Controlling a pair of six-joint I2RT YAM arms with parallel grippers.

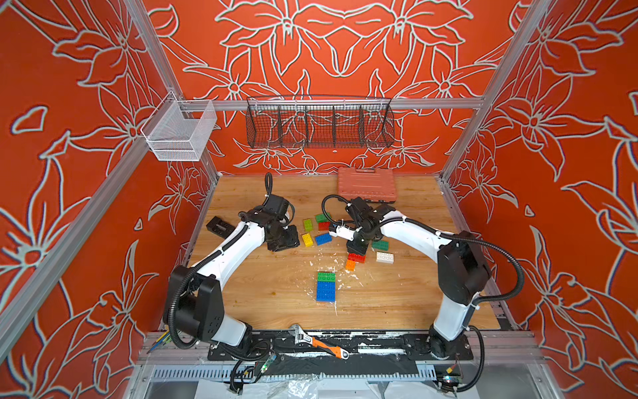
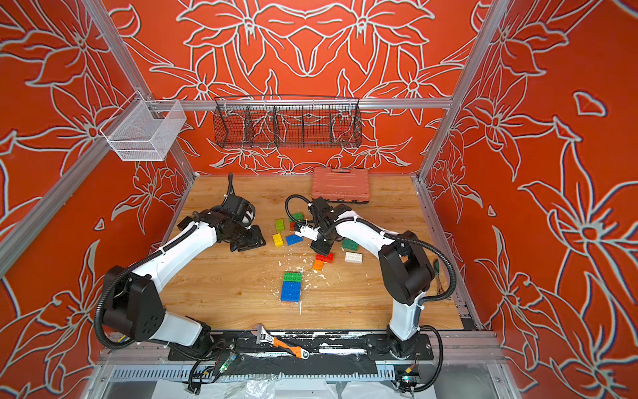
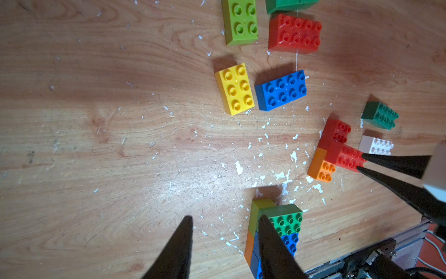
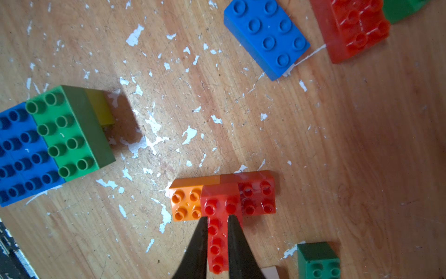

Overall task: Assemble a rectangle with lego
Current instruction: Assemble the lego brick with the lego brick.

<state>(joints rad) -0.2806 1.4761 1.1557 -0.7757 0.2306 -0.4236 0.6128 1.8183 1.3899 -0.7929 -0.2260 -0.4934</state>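
The fingers of your right gripper [image 4: 217, 217] stand almost together and pinch one row of studs on the long red brick [image 4: 220, 198]. This brick lies across an orange brick [image 4: 185, 203] and a small red brick [image 4: 259, 198], so the three make a T on the table [image 1: 259, 304]. A dark green brick [image 3: 380, 116] and a white brick [image 3: 379, 145] lie near it.

The fingers of your left gripper [image 3: 225, 217] are spread and hold nothing. Near them lie a yellow brick [image 3: 235, 89], a blue brick [image 3: 281, 90], a lime brick [image 3: 241, 21] and a red brick [image 3: 294, 32].

The built block [image 1: 325, 286], green and blue on top, sits at the front middle, apart from both grippers.
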